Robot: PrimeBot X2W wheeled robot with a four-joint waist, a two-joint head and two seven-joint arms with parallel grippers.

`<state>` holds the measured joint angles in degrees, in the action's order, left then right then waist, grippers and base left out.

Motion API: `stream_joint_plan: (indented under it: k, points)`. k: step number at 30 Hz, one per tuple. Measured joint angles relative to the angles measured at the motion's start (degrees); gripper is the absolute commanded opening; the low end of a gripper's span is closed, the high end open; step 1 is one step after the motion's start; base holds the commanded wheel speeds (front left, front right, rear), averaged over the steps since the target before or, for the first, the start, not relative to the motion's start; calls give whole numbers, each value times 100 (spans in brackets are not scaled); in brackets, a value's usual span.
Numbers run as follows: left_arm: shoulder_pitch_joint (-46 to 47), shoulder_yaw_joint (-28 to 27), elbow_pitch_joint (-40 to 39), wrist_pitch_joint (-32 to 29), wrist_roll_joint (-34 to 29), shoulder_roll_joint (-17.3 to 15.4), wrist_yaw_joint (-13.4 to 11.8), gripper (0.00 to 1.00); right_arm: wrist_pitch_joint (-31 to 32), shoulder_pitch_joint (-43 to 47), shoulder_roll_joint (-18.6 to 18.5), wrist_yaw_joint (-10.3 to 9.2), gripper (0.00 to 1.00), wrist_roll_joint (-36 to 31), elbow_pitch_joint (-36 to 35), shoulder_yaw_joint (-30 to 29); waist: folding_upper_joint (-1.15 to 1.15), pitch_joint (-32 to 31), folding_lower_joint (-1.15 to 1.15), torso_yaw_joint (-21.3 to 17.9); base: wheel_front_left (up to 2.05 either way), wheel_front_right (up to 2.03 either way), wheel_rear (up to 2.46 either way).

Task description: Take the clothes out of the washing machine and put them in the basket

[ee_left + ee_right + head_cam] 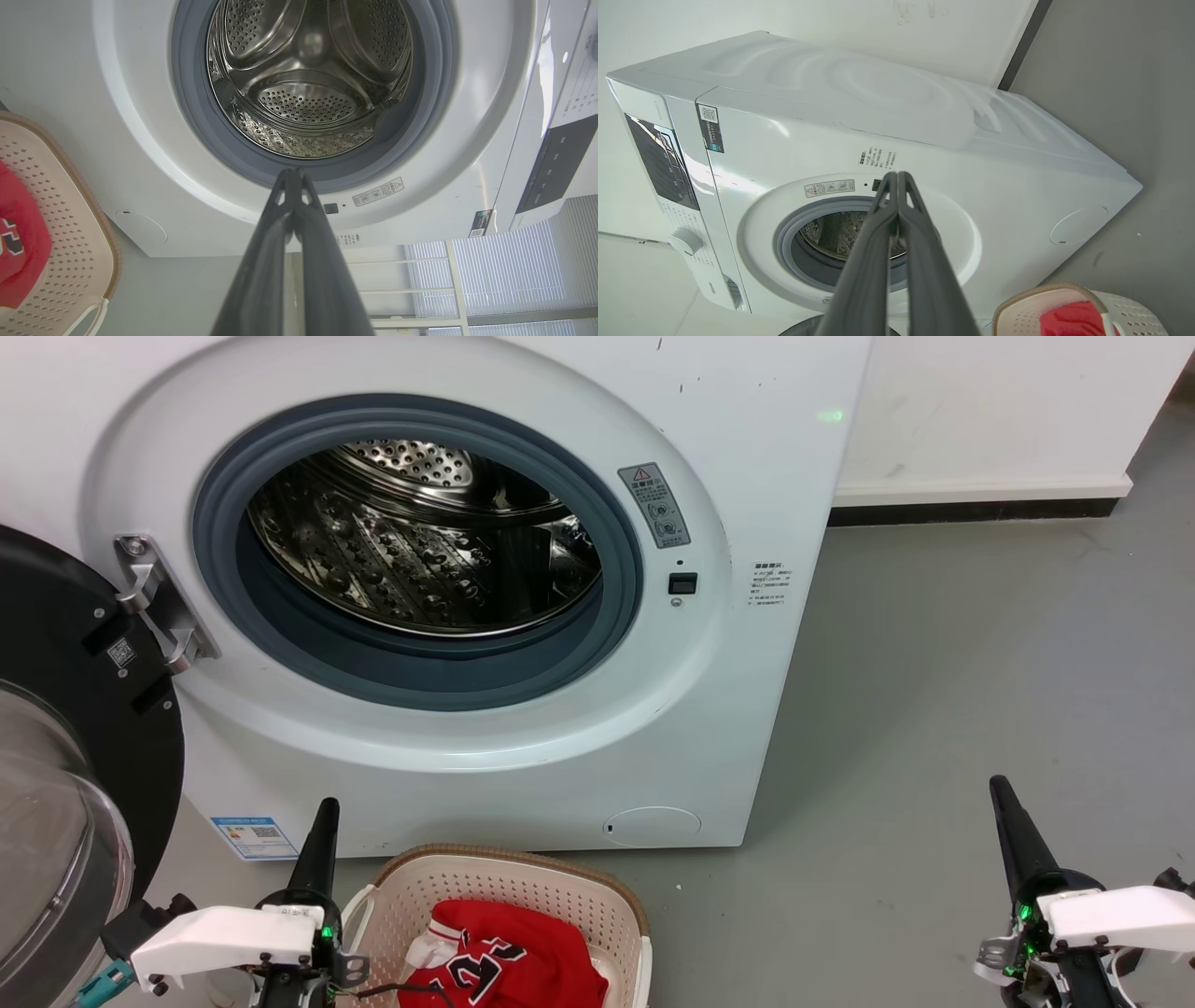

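Your red jersey lies crumpled in the basket at bottom centre. It looks soft, light and limp, so pinch a raised fold. Its black numerals are partly hidden. Above, the washing machine drum looks empty, and its warning sticker is too small to read. The left gripper and right gripper have jaws pressed together, holding nothing.

At 6 o'clock in the head view the bottom edge cuts off the basket and the red jersey in it, numerals only partly shown. The glass door runs off at 8 o'clock; print on the warning sticker is too small to read.
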<state>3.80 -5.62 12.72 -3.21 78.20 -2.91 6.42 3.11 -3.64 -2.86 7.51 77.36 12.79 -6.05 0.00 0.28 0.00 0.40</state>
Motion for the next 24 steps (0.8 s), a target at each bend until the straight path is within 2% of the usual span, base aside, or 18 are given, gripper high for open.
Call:
stream_joint_plan:
  k: [24]
  points:
    - [151, -60, 101, -267, 1090, 0, 67, 0, 261, -169, -1, -1, 0, 1150, 92, -35, 0, -8, 0, -30, 0, 0, 0]
